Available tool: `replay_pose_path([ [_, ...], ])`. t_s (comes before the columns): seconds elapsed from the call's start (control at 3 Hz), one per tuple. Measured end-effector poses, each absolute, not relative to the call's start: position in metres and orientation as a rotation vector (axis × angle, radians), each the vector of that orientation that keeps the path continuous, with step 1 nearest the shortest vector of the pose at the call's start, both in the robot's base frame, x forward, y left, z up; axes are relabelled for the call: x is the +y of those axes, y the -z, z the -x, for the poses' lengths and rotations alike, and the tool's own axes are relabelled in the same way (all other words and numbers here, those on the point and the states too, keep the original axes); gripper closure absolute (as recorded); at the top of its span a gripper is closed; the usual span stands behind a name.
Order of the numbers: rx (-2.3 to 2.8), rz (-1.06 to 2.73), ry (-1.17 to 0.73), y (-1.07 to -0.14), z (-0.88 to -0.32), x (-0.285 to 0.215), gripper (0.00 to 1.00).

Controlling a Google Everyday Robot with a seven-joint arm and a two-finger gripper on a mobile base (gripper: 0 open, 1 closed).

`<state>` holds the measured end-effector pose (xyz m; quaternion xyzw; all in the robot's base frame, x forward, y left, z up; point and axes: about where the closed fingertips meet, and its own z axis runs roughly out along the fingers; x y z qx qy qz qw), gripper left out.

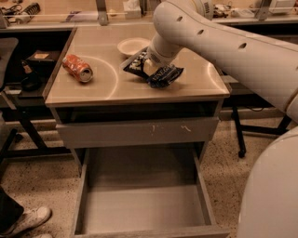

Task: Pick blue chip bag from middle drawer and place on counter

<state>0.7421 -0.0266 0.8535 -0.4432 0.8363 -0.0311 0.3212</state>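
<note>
Crushed orange can (78,68), upper left, lying on its side. White bowl (132,45), upper centre, just up and left of the gripper (151,65). Closed drawer front (137,132), centre, with white scuffs. White shoe (29,220), lower left, on speckled floor (228,172). Black stand leg (238,135), right. Black frame legs (32,139), left edge. Pale box (132,5), top edge.

A single view is provided. The drawer cabinet (135,132) is viewed at close range from above and in front, angled downward. The surface (107,88) is framed in the upper half and the open middle drawer (139,204) in the lower half. The end effector (150,65) is seen over the surface at the blue chip bag (163,75), with the arm (223,42) entering from the upper right.
</note>
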Motion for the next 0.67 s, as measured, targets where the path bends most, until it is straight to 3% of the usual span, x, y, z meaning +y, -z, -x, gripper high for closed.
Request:
replay_pose_path([
  [0.67, 2.197, 1.164, 0.082, -0.8535, -0.7421, -0.0266, 0.35],
])
